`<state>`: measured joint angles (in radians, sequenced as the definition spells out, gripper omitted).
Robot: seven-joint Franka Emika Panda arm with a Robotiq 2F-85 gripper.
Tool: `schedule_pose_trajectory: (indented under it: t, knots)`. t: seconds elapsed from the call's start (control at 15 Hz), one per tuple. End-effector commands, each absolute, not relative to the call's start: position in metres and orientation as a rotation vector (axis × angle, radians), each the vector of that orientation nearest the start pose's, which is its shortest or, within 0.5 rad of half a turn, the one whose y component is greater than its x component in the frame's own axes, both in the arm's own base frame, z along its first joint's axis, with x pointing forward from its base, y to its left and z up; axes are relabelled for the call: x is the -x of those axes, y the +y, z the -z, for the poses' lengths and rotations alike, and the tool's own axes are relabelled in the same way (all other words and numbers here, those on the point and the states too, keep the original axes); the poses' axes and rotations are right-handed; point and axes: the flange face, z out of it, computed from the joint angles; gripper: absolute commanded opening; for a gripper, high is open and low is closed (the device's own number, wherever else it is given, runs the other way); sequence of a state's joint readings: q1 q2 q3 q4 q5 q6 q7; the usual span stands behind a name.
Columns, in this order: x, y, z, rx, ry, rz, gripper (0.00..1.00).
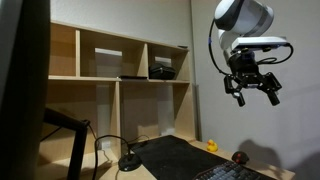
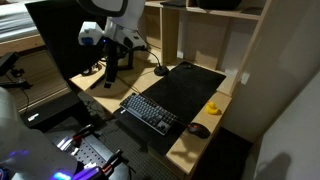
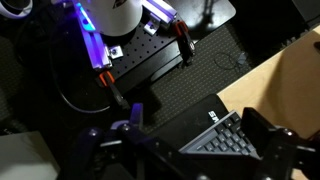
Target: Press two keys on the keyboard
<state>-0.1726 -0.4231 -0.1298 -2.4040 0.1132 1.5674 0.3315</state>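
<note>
The wooden table [image 2: 190, 150] carries a black desk mat [image 2: 190, 85]. The keyboard [image 2: 150, 112] lies flat along the mat's edge, well below my claw [image 1: 256, 97]. The claw hangs high, jaws spread wide, gripping nothing. I judge the keyboard stiff and steady, its keys light and springy. It needs no grasp, just one fingertip pushed straight down on a keycap. A mouse [image 2: 198, 130] and a yellow duck [image 2: 213, 107] sit near its end.
</note>
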Motion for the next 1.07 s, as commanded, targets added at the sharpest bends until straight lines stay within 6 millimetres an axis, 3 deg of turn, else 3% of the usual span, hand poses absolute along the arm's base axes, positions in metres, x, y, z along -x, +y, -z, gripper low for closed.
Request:
schedule_pose_trajectory:
  t: [0.0,0.07,0.13,0.67,0.73,0.93,1.0]
  knots:
    - [-0.350,-0.099,-0.443,2.721,0.925,-0.786,1.00]
    - [-0.350,-0.098,-0.443,2.754,0.939,-0.691,1.00]
    - [-0.348,-0.097,-0.442,2.747,0.934,-0.724,1.00]
    - [-0.382,-0.124,-0.477,2.738,1.146,0.039,1.00]
    - [-0.386,-0.122,-0.475,2.767,1.097,-0.078,1.00]
    - [-0.387,-0.125,-0.480,2.754,1.123,0.006,1.00]
    - [-0.384,-0.122,-0.479,2.739,1.108,-0.065,1.00]
